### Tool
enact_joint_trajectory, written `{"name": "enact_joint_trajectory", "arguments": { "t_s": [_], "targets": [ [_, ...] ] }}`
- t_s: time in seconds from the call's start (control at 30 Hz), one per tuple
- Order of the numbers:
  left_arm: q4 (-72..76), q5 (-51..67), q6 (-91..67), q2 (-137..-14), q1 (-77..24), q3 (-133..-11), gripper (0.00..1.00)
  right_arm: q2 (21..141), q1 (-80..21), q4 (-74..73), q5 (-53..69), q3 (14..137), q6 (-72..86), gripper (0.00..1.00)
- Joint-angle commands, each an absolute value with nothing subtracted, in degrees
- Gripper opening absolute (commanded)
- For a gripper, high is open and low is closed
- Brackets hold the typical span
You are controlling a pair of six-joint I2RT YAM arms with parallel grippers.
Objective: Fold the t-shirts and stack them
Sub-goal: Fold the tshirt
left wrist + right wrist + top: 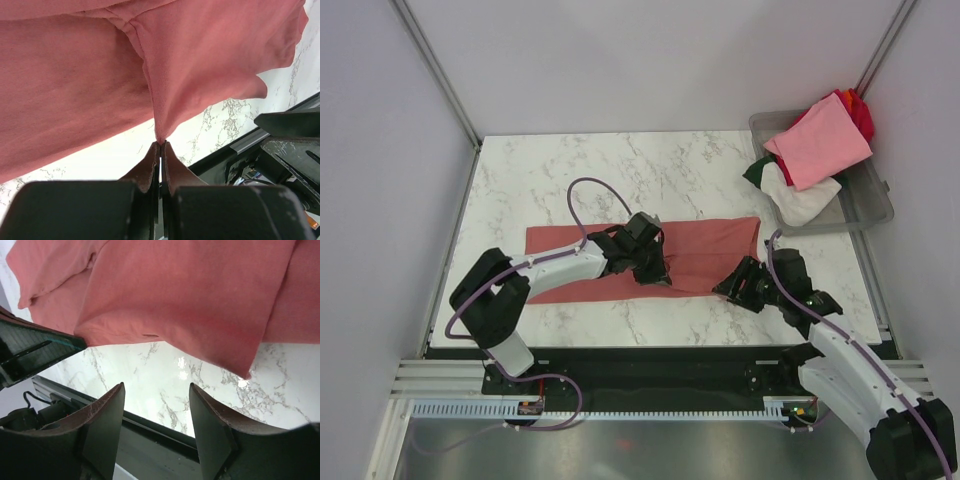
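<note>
Two arms reach in from the bottom of the top view toward one dusty brick-red t-shirt (700,255), which lies as a long, flattened band across the middle of the marble surface (550,180). The band runs from left of centre to right of centre, and its far right end shows a soft fold with a corner pointing toward the top of the frame.

At the lower edge of the band, near its middle, sits the left gripper (655,270). In the left wrist view its jaws are pressed together on a small pinch of the brick-red cloth, which rises to a peak at the fingertips and fans out into creases above them.

Lower right of the band's end, the right gripper (740,285) is just beside the shirt's near edge. Its jaws stand apart with nothing between them: the right wrist view shows bare marble in the gap, and the shirt's folded edge lies just past the fingertips, in the upper half of that frame. Whether a finger touches the cloth cannot be told.

In the upper right corner of the top view, a clear grey plastic tub (865,205) holds the other shirts in a loose heap: a light pink one (820,140) on top, a bright red one (863,115) behind it, a white one (800,200) lying inside the tub's near rim, and a dark green one (756,170) showing at the left side.
</note>
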State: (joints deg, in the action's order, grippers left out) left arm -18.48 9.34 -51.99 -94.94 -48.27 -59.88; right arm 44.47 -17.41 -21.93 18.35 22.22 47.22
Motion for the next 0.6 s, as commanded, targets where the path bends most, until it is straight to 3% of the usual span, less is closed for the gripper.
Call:
{"name": "enact_joint_trajectory", "arguments": {
  "t_s": [0.0, 0.4, 0.57],
  "targets": [
    [-20.04, 12.22, -50.10, -91.32, -47.38, -60.64, 0.02, 42.63, -17.58, -23.11, 20.65, 24.70, 50.01, 0.63],
    [-21.09, 15.64, -48.61, -95.27, -44.83, -61.34, 0.03, 45.26, -17.58, -25.32, 11.43, 25.23, 44.65, 0.67],
    [-21.97, 13.89, -47.02, -97.65, -44.74, -61.61, 0.31, 49.74, -17.58, -22.32, 9.85, 25.22, 42.89, 0.66]
  ]
}}
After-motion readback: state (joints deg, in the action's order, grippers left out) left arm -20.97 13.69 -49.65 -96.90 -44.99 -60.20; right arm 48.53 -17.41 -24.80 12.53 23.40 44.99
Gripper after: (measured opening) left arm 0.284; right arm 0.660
